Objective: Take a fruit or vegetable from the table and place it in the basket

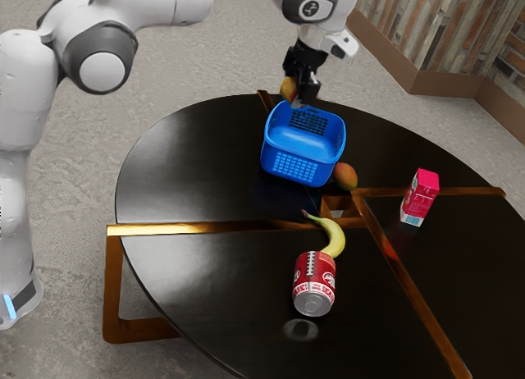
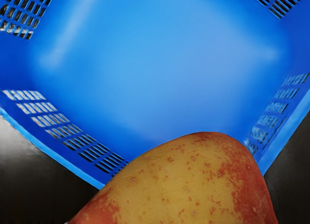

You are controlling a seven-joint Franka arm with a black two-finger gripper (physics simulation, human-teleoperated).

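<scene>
The black gripper [image 1: 299, 93] is up at the far side of the blue plastic basket [image 1: 303, 170], by its rim, with its fingers clamped on a yellow and red mango [image 2: 193, 185]. In the exterior view the held mango is at the gripper's side, toward the exterior view's left, partly hidden by the black fingers. In the wrist view its rounded, red-speckled skin is close under the hand, with the basket's smooth blue floor and slotted walls beyond it. The mango is in the grip, not resting on the basket's floor. The basket stands upright on the round black table [image 1: 197, 166], which has wooden strips across its top. A second mango [image 1: 345, 176] is on the table just beside the basket, toward the exterior view's right. Nearer the camera is a yellow banana [image 1: 335, 234], its dark stem pointing toward the basket and its other end partly behind a red and white can [image 1: 314, 276], whose silver end faces the camera. A pink-red carton [image 1: 420, 198] stands upright well apart, toward the exterior view's right.
</scene>
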